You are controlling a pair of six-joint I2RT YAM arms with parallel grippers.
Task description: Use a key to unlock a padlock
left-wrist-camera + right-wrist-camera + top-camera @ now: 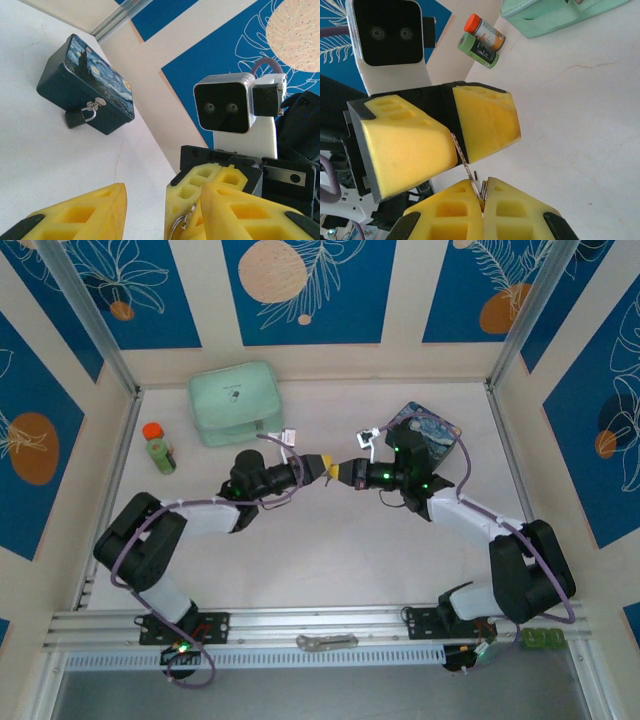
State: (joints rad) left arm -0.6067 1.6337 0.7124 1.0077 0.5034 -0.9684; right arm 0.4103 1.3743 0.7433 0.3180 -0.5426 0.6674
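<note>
Jaws: right jaws pinched shut on the key (464,160) at its blade; left jaws part open astride its ring.
Key handling: light, stiff, slick, I'd say; I'd grip the flat head.
Padlock (78,118): hooked through the painted tin's (95,75) hasp, on the tabletop (50,165), well apart.

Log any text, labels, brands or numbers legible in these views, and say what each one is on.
No text is legible in any view.
mint-green pouch: small dark mark on top, too small to read.
orange-capped bottle: printed label, blurred.
green bottle: dark label with pale print, blurred.
painted tin: picture only, no lettering visible.
padlock: no marking can be made out.
</note>
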